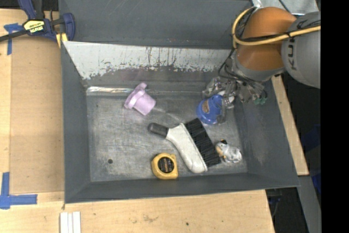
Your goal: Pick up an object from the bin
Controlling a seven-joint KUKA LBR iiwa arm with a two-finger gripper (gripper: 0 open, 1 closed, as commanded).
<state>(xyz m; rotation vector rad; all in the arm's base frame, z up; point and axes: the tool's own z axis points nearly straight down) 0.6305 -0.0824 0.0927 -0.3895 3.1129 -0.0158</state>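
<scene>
My gripper (226,93) hangs at the bin's right side, near the back wall, under the orange wrist cover. Directly below and slightly left of it is a small blue, rounded object (210,110) with a pale patch on top, and its upper edge meets the gripper's lower end. Whether the blue object rests on the floor or is held is unclear. A white-handled brush with black bristles (191,147) lies diagonally just in front of the blue object.
A lilac plastic cup (140,100) lies on its side at the back left. The brush's handle end is black. A yellow tape measure (164,166) and a small white-and-clear item (229,153) lie near the front wall.
</scene>
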